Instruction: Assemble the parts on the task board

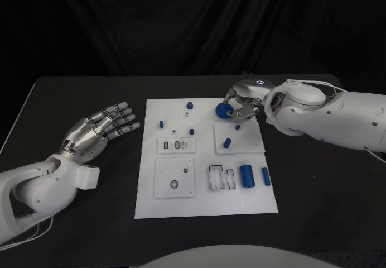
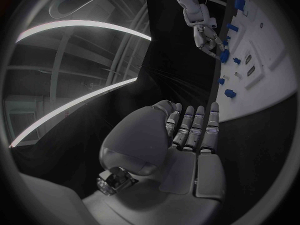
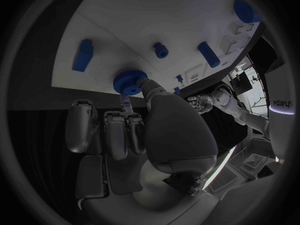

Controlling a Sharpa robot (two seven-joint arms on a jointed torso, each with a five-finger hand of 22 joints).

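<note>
Blue against the white task board (image 1: pixel 205 204), a round gear-like part (image 1: pixel 223 109) is pinched by the fingers (image 1: pixel 238 109) of the right hand (image 1: pixel 245 99) at the upper right of the board, in the upper middle of the head view. In the right wrist view the same toothed blue disc (image 3: pixel 130 81) is seen caught between the thumb and a finger, right at the board's edge; whether it is lifted or touching the surface cannot be told. The part sits at the tips of the fingers, on their board-ward side, and its round face appears tilted toward the camera rather than flat. Just below it in the head view lies a raised white square plate (image 1: pixel 239 139) carrying two small blue pieces (image 1: pixel 227 143), and judged from the task, the disc is likely meant for a seat somewhere near there, though no seat can be made out. The right hand is clearly the nearer one. The left hand (image 1: pixel 98 130) is held over the black desk (image 1: pixel 322 212) at the left of the frame, just short of the board's left edge, its fingers spread and holding nothing. Two blue cylinders (image 1: pixel 247 176) lie with their long axes running up and down the frame at the board's lower right, untouched.
</note>
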